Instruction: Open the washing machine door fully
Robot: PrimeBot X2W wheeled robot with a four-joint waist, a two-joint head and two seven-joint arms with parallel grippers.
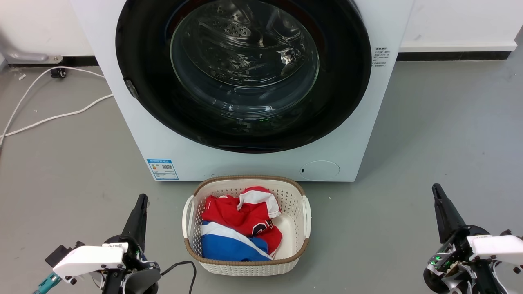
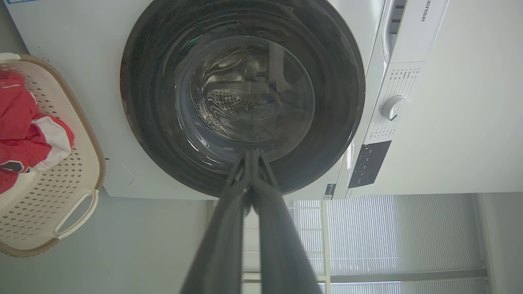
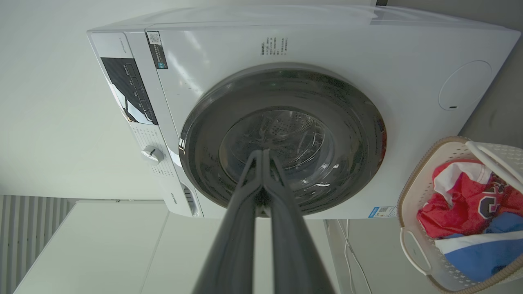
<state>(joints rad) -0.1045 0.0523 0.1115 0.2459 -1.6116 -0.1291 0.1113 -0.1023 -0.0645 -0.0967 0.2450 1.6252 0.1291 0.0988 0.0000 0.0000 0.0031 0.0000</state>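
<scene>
The white washing machine [image 1: 253, 163] stands straight ahead, its big glossy black washing machine door [image 1: 343, 90] lying flat against the front with the clear glass bowl at its centre. The same door [image 2: 155, 81] faces my left wrist camera, and the door [image 3: 359, 122] also faces the right wrist camera. My left gripper [image 1: 141, 199] is shut and empty at the lower left, well short of the machine. At the lower right my right gripper [image 1: 436, 188] is shut too, holding nothing. Both sets of fingers meet at the tips in the wrist views: left gripper [image 2: 253, 152], right gripper [image 3: 262, 151].
A white laundry basket [image 1: 245, 263] with red, white and blue clothes sits on the grey floor just in front of the machine, between my arms. White cables [image 1: 49, 118] trail over the floor at the left. A small latch piece [image 1: 131, 88] sits at the door's left edge.
</scene>
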